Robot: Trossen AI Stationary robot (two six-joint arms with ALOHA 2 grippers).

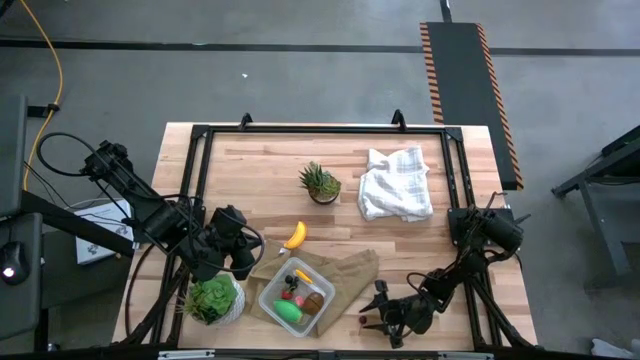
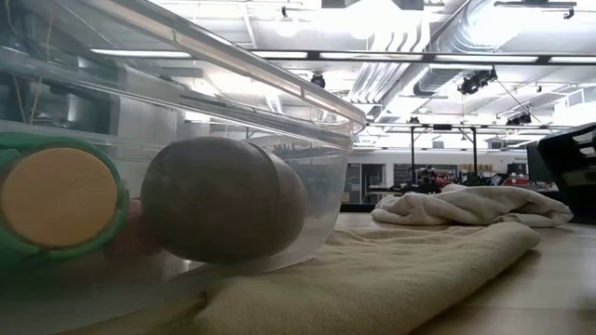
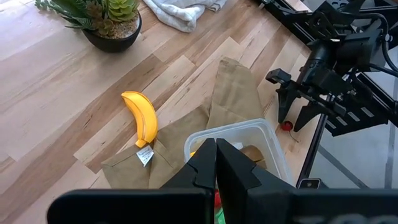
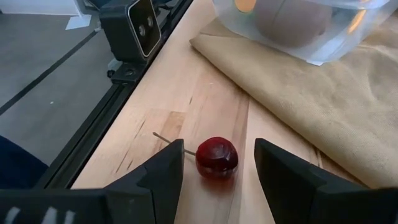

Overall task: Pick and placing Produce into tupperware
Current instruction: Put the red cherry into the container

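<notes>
With its jaws parted and empty, the right gripper is being held astride a small, smooth, likely slippery cherry, best pinched across the round body, while the clenched left gripper is being kept high beside the clear box.

banana: yellow | cherry: dark red | cloth: white | bag: tan

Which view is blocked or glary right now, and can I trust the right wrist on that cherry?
Low view: tupperware wall fills the left, close and soft, ceiling lights glaring above. Right wrist view: cherry sharp, evenly lit, between the right gripper fingers, apart from both.
</notes>
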